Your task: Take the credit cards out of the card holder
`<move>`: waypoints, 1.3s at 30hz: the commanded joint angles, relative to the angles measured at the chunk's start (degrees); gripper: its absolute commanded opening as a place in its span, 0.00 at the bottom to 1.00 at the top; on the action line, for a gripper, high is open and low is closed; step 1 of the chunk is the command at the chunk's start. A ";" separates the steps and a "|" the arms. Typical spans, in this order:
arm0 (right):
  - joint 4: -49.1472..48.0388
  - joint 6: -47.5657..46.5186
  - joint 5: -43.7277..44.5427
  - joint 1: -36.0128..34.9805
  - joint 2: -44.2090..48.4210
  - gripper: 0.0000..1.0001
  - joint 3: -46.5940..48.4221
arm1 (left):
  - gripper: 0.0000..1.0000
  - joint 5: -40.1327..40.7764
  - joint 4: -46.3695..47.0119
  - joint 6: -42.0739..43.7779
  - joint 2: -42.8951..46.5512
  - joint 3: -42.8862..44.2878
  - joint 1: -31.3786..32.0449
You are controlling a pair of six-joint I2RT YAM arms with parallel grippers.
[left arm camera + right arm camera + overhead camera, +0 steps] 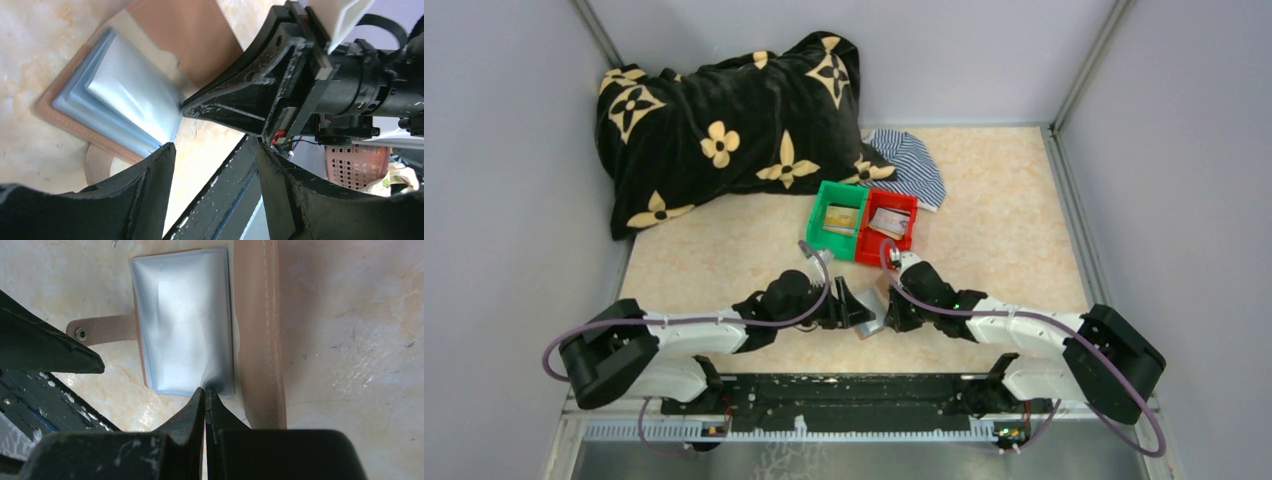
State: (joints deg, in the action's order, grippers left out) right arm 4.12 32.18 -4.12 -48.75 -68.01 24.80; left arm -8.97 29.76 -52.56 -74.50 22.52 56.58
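A: Where does the card holder (871, 322) lie?

B: It lies unfolded on the table (724, 262), close to the near edge, between the two grippers. The brown outside is down and the silver-blue inner panel is up. Its strap (100, 330) with a small snap lies flat to one side.

A: What does the right gripper (206, 390) do?

B: Its fingers are pressed tightly together on a corner of the silver-blue panel, and the sheet is puckered at that place. So it is clenched on the card holder.

A: And the left gripper (215, 150)?

B: It is released. The two fingers stand well apart and nothing is between them. It is just beside the card holder, opposite the right gripper.

A: Do you see the credit cards (841, 217)?

B: Yes, some lie in the green bin (817, 235) and some in the red bin (911, 225). The two bins touch each other in the middle of the table. If a card is inside the holder, I cannot tell.

A: Anything more?

B: A black blanket (724, 130) with cream flowers is in the far left corner, and a striped cloth (909, 165) lies at the far edge, behind the bins
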 commanded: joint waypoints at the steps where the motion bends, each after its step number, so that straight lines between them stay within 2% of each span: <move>1: -0.76 -0.72 1.65 -0.39 0.39 0.00 0.60 | 0.66 0.36 3.37 -7.50 -1.45 -2.52 1.07; 5: 0.46 -1.20 1.27 -0.30 1.22 0.00 1.36 | 0.62 1.99 4.56 -12.39 -5.73 -4.85 1.34; 9: 2.50 -2.26 1.63 -0.07 3.03 0.00 2.18 | 0.60 7.73 4.81 -14.95 -9.22 -6.62 0.81; 12: 3.36 -2.81 1.77 0.57 4.26 0.00 2.50 | 0.58 7.03 8.07 -16.79 -11.15 -8.61 -0.75; 25: 5.14 -2.62 1.35 3.51 8.06 0.00 3.46 | 0.58 6.99 6.87 -17.85 -8.16 -12.00 -5.25; 31: 5.32 -4.94 1.75 5.66 5.21 0.00 5.76 | 0.58 6.41 7.00 -16.80 -7.43 -12.51 -7.96; 39: -1.67 -5.03 -0.10 7.03 -3.81 0.00 2.74 | 0.58 5.55 5.57 -14.27 -4.66 -11.59 -9.99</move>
State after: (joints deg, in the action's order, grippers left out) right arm 7.64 27.66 -3.14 -42.24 -69.01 28.16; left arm -4.43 39.51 -70.00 -80.25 11.60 47.86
